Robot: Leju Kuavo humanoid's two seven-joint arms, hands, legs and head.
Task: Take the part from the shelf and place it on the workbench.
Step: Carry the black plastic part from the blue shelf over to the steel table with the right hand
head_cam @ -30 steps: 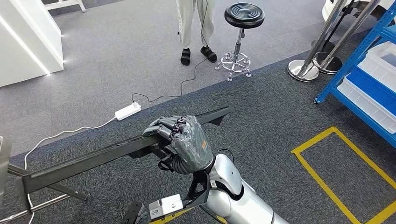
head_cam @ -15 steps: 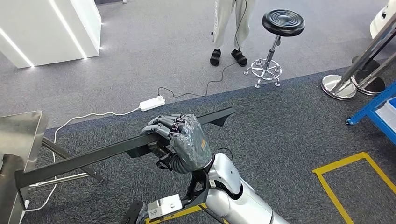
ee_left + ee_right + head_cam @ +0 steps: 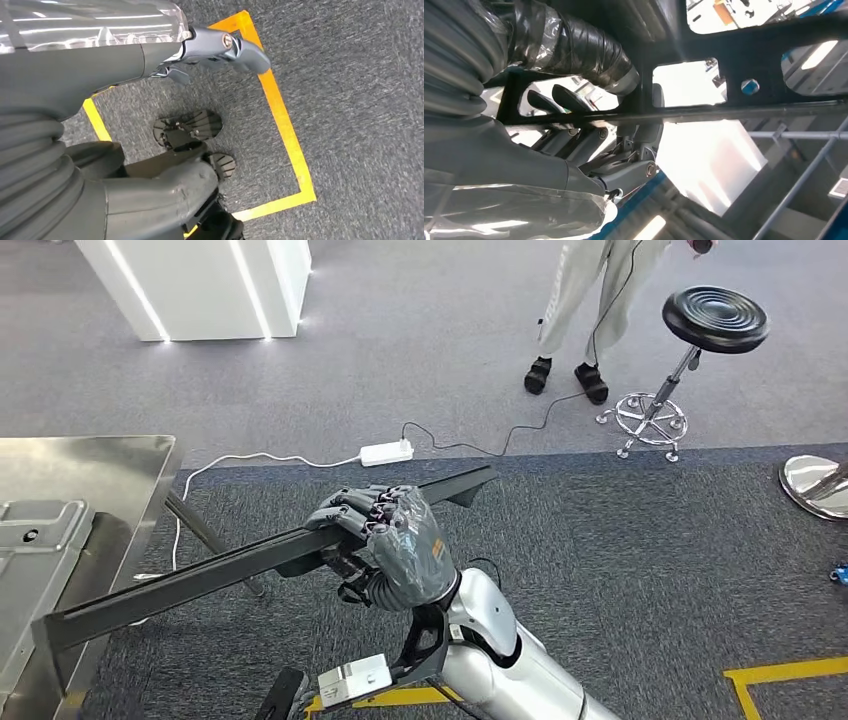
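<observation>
The right hand [image 3: 385, 545], grey and wrapped partly in clear crinkled film, is curled around the farther half of the part [image 3: 250, 560], a long, flat, matte-black rail with a folded lip along its edge and an angled, stepped end pointing away from the robot. The rail runs on a diagonal above the carpet [image 3: 620, 550], and its near end reaches over the side edge of the workbench's steel top. The workbench is brushed stainless sheet with rounded corners and thin slanted metal legs; a pale grey pressed panel [image 3: 35, 540] with a raised rim and a small hole lies on it. Past the workbench's far corner a white power strip [image 3: 386, 452] sits where the dark speckled carpet meets the lighter grey floor, with a white cable looping back toward the bench and a black one trailing away. Further from the workbench a person's legs [image 3: 580, 300] in light trousers and dark sandals stand beside a round black stool [image 3: 715, 318] with ringed seat and chrome base. In the right wrist view the dark fingers [image 3: 554, 100] wrap the rail's thin edge beside its rectangular cut-outs. The left hand [image 3: 220, 47] hangs over carpet marked with yellow tape [image 3: 280, 110]; its fingers look loosely bent with nothing in them, though I cannot tell for sure.
</observation>
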